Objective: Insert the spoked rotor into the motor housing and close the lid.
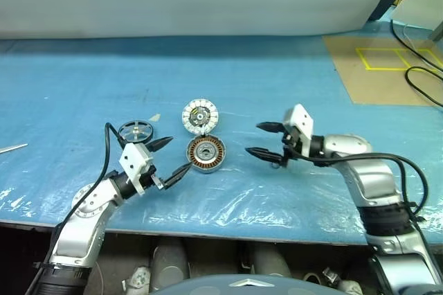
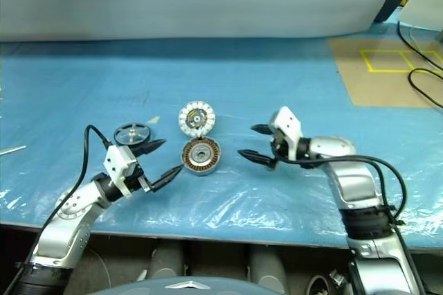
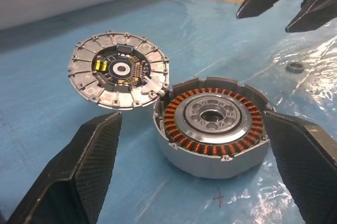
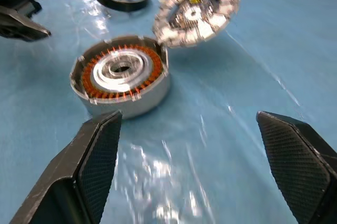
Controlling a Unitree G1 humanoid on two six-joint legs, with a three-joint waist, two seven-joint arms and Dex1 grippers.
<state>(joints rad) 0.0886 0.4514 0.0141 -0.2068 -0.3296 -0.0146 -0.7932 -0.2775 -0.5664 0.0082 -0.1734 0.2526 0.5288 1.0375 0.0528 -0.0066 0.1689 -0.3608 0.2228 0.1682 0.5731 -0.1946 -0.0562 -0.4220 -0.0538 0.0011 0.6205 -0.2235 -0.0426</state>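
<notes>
The motor housing (image 1: 205, 154) sits on the blue table, its copper windings facing up around a silver hub. Its lid (image 1: 200, 115) stands swung open behind it, hinged at the housing's far edge, segmented face showing. The spoked rotor (image 1: 136, 131) lies flat on the table to the left of the housing. My left gripper (image 1: 172, 156) is open just left of the housing, with nothing between its fingers. To the right of the housing my right gripper (image 1: 264, 139) is open and empty too, a short gap away. In the left wrist view the housing (image 3: 212, 123) lies between the fingers.
A small dark ring (image 3: 295, 67) lies on the table near the right gripper. A thin metal tool (image 1: 12, 148) rests at the far left. Brown board with yellow tape (image 1: 384, 66) and black cables (image 1: 422, 77) occupy the back right. The table's front edge (image 1: 221, 229) is close.
</notes>
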